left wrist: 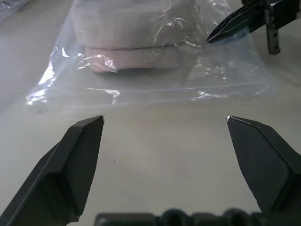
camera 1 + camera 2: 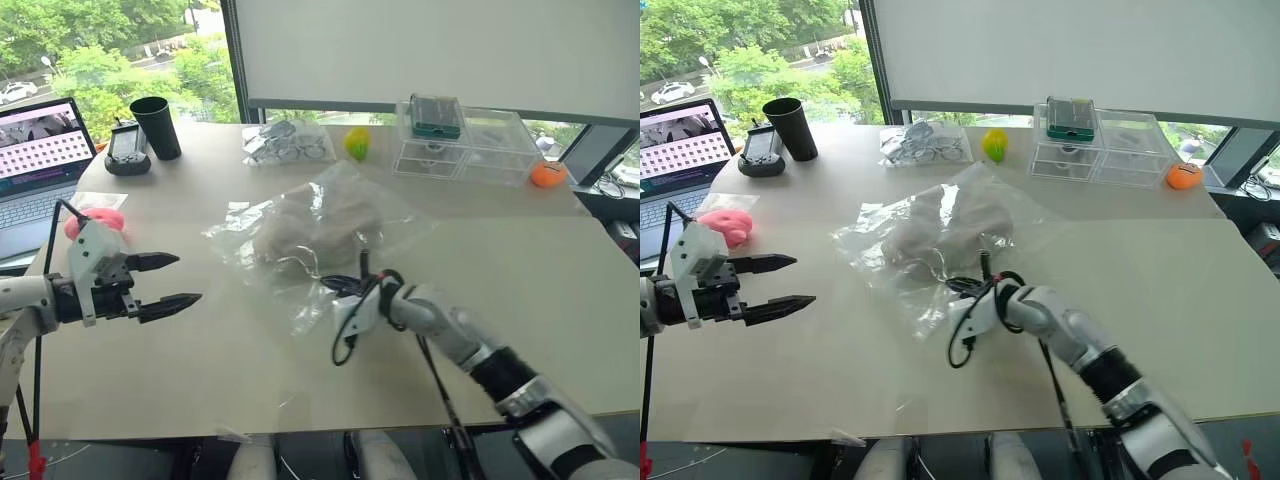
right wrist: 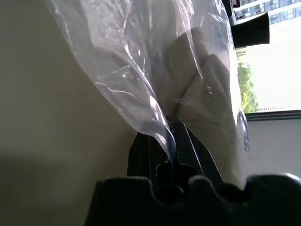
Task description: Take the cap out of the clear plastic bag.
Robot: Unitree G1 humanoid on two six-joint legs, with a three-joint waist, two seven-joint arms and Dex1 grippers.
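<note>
Right gripper [image 2: 352, 287] pinched on clear plastic bag [image 2: 300, 305] edge, cap [image 2: 310, 228] inside just beyond; left gripper [image 2: 170, 282] spread wide, apart; eyeglasses bag [image 2: 288, 143], drawer box [image 2: 470, 145] behind.

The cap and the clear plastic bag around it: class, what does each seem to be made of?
The cap: apparently soft beige fabric, matte; it slumps and folds inside the bag. The clear plastic bag: thin transparent film, glossy; it crinkles, catches bright glints and shows the cap through it.
</note>
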